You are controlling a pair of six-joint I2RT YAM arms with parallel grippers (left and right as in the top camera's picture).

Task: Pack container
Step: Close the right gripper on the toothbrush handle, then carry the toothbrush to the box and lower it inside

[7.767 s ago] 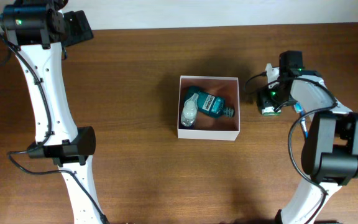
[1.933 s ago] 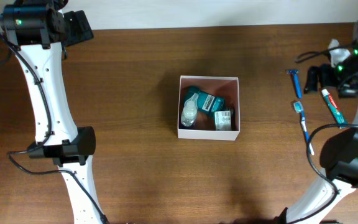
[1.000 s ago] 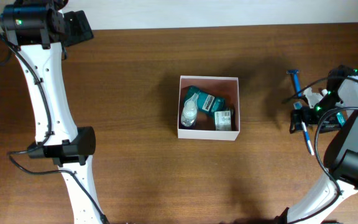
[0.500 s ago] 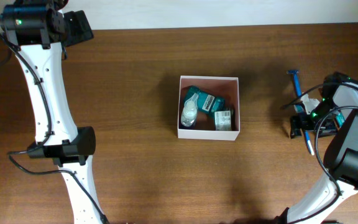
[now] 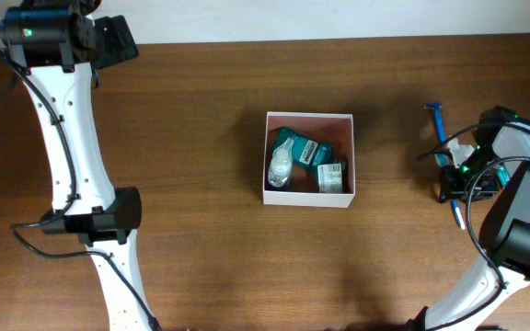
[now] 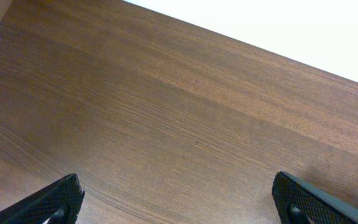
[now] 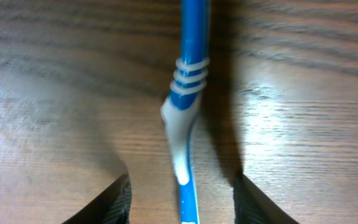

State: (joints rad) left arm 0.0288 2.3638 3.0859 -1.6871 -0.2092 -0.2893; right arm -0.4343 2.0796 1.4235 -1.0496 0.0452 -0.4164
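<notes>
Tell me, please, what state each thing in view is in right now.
Container: upright, open-topped, partly filled.
Mouthwash: lying inside the container.
Clear bottle: lying inside, beside the mouthwash.
Packet: inside, near the right wall.
Toothbrush: flat on the table, between the right jaws, not gripped.
Razor: flat on the table, untouched.
Left gripper: jaws wide open, empty.
Right gripper: jaws open, astride the toothbrush.

Bright, even light from above covers the brown bench, with a blown-out white band past its edge in the left wrist view. Close up in the right wrist view, the toothbrush is slightly soft and casts a dark shadow rightward.
</notes>
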